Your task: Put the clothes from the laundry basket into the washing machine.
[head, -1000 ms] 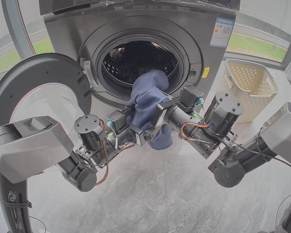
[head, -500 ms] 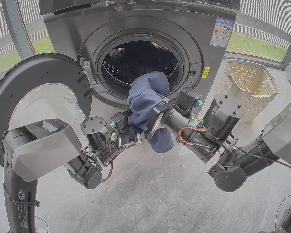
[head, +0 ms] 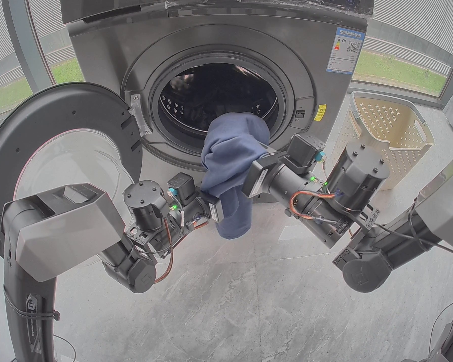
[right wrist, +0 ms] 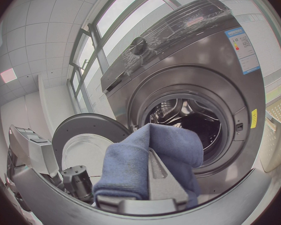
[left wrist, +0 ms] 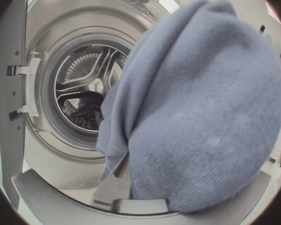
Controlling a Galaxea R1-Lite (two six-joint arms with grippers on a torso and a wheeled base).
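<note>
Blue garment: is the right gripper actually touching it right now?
Touching. In the right wrist view the blue garment wraps over the right gripper, the cloth lying directly on it with no gap.

The blue garment (head: 231, 162) covered part of my left pincer (left wrist: 137, 188) and right pincer (right wrist: 137, 172), but I could tell that both gripped it. The dark laundry (left wrist: 84, 116) in the drum (left wrist: 81, 75) was too dim to tell apart. My right arm (head: 307, 192) hid the lower near corner of the laundry basket (head: 387, 126).
</note>
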